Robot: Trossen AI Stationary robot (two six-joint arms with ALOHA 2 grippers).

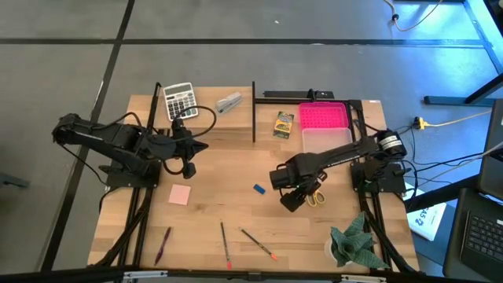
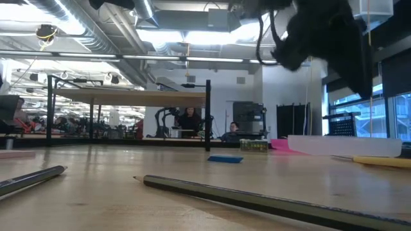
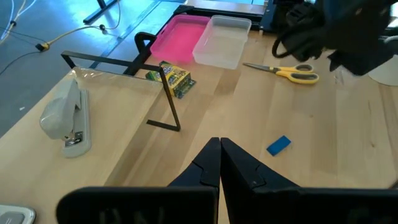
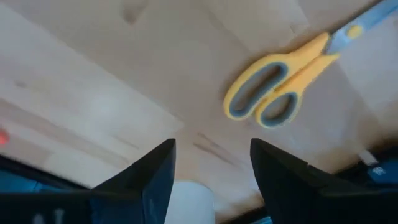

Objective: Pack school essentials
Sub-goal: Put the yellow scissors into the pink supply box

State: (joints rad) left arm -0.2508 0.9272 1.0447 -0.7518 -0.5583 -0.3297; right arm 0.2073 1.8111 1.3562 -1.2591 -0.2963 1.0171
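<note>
We see the right gripper (image 4: 211, 165), fingers parted and empty, hovering above the yellow-handled scissors (image 4: 283, 84) lying flat on the table (image 1: 228, 165), beside the clear lid (image 3: 222, 40) and pink tray (image 1: 324, 116). The left gripper (image 3: 220, 163) waits clenched, a blue eraser (image 3: 278, 145) near it, the stapler (image 3: 65, 118) beside a black stand (image 3: 146, 78).

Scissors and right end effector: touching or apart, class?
Apart. The right wrist view shows bare table between the open right end effector and the scissors.
</note>
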